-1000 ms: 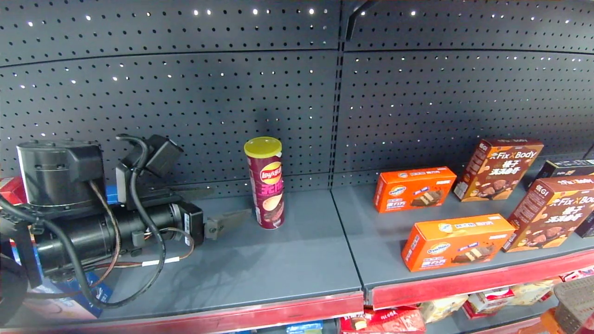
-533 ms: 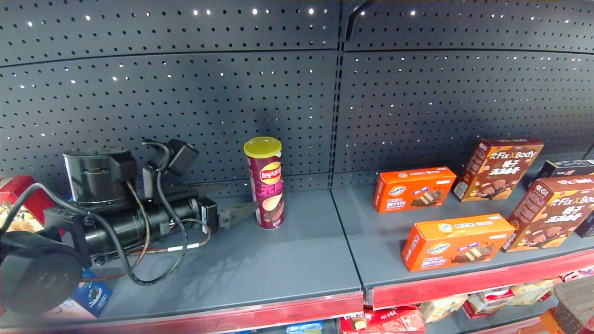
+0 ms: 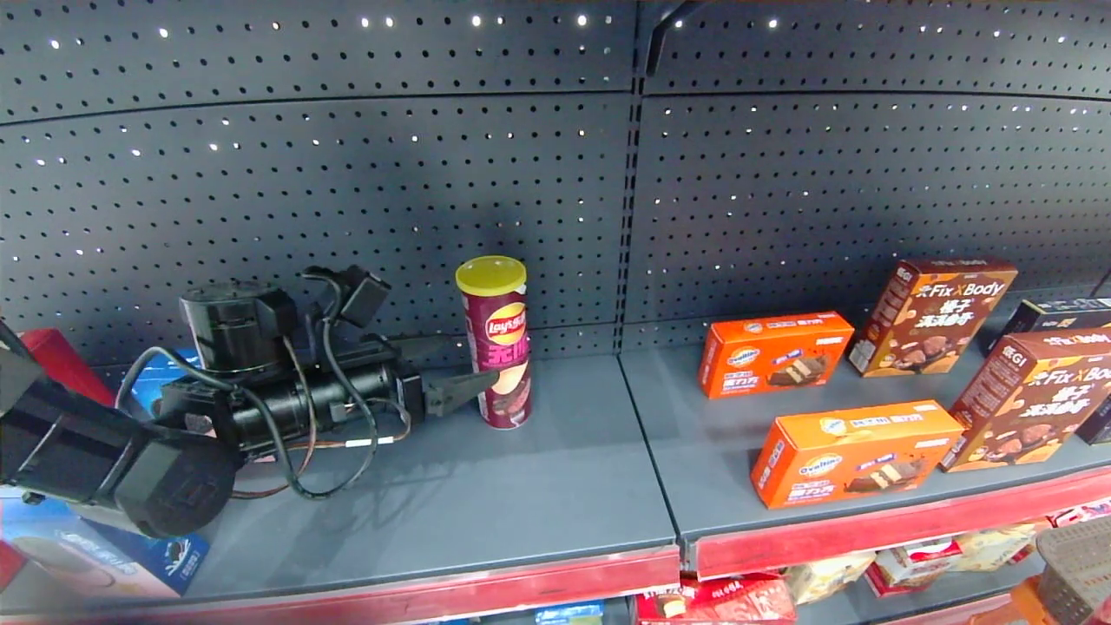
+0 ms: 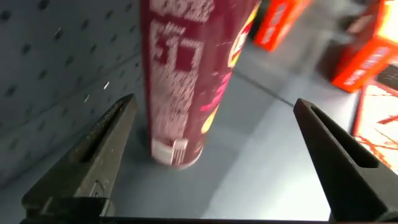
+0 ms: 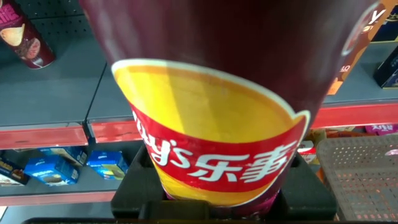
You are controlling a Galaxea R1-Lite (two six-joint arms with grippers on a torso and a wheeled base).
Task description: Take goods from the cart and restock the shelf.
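Our left gripper (image 4: 214,106), jaws spread wide, faces the upright chip can (image 3: 495,343) on the shelf (image 3: 486,486), just ahead between its fingertips; our right gripper (image 5: 217,186) clasps a second chip can (image 5: 211,124).

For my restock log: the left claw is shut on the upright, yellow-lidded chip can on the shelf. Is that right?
No. The left claw is open, not shut: the left wrist view shows its fingers spread wide, neither touching the chip can. The can does stand upright on the shelf, yellow lid on.
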